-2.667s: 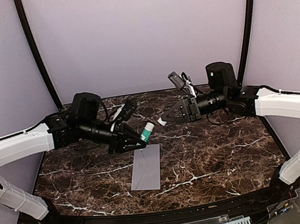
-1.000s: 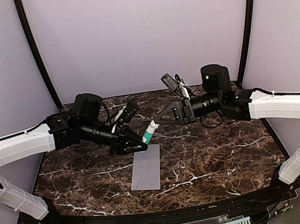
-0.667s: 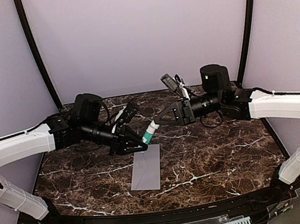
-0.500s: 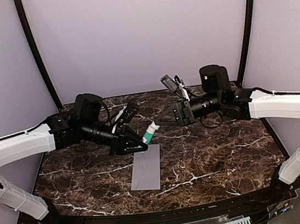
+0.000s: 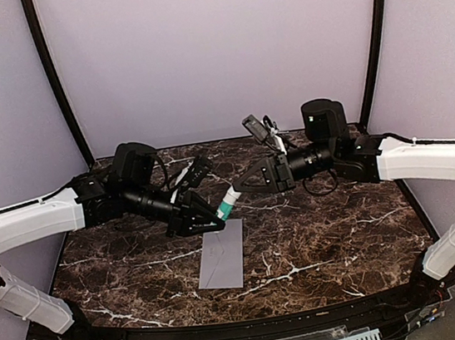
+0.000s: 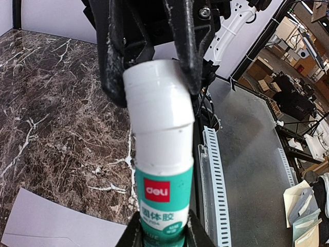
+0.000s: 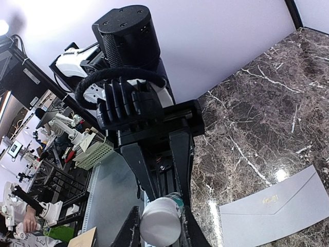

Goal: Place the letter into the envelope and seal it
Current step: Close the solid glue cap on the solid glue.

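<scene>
The envelope [image 5: 222, 254] lies flat on the bench [image 5: 344, 230], just below the left tool [image 5: 212, 215] and a bit nearer than it; it looks thin, light and bendy. It lies so flat on the smooth stone that I think it is hard to lift; the best place to take it is a long edge or the flap. The letter is not in sight; I cannot tell if it is inside.

Above the envelope, the left tool is pinching the green body of a glue stick [image 6: 163, 190]; the stick looks small, hard, round and smooth, so it may slip or turn in a loose hold.

Farther off, the right tool [image 5: 237, 190] is pinching the white cap [image 6: 157, 92] from both sides; I think the cap comes off best with a firm hold on the body.

I count one envelope, one glue stick, one cap and two tools; no letter to see.
</scene>
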Robot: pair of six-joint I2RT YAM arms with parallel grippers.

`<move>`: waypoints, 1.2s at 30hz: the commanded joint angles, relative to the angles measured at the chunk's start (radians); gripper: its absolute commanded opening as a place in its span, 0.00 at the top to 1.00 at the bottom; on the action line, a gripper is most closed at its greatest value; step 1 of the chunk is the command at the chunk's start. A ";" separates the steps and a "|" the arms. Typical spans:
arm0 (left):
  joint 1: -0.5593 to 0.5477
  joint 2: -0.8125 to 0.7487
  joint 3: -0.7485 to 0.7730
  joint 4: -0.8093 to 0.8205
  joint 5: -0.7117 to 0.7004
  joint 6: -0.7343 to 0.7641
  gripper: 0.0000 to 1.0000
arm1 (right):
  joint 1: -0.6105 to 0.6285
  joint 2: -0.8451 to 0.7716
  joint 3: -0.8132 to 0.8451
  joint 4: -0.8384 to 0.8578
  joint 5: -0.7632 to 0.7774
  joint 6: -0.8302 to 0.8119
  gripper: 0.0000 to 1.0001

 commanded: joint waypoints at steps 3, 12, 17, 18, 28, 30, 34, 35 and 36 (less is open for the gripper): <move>-0.004 -0.002 -0.009 0.019 0.027 -0.003 1.00 | 0.025 0.015 0.024 0.027 -0.025 0.003 0.95; -0.004 0.004 -0.006 0.017 0.019 -0.008 1.00 | 0.030 0.013 0.034 -0.008 -0.025 -0.021 0.97; -0.004 0.021 0.002 0.008 0.015 -0.017 1.00 | 0.040 0.009 0.053 -0.072 -0.004 -0.066 0.97; -0.004 0.024 0.004 0.006 0.016 -0.018 1.00 | 0.041 0.009 0.056 -0.079 0.000 -0.074 0.96; -0.004 0.050 0.013 0.004 0.027 -0.038 1.00 | 0.068 0.017 0.096 -0.222 0.067 -0.156 0.97; -0.004 0.051 0.014 0.007 0.030 -0.039 1.00 | 0.074 0.022 0.104 -0.241 0.077 -0.167 0.98; -0.003 0.054 0.013 0.010 0.029 -0.039 1.00 | 0.093 0.042 0.127 -0.290 0.094 -0.192 0.99; -0.003 0.053 0.012 0.012 0.028 -0.039 1.00 | 0.097 0.048 0.132 -0.300 0.097 -0.197 0.99; -0.003 0.052 0.011 0.015 0.022 -0.039 1.00 | 0.101 0.052 0.136 -0.306 0.100 -0.198 0.99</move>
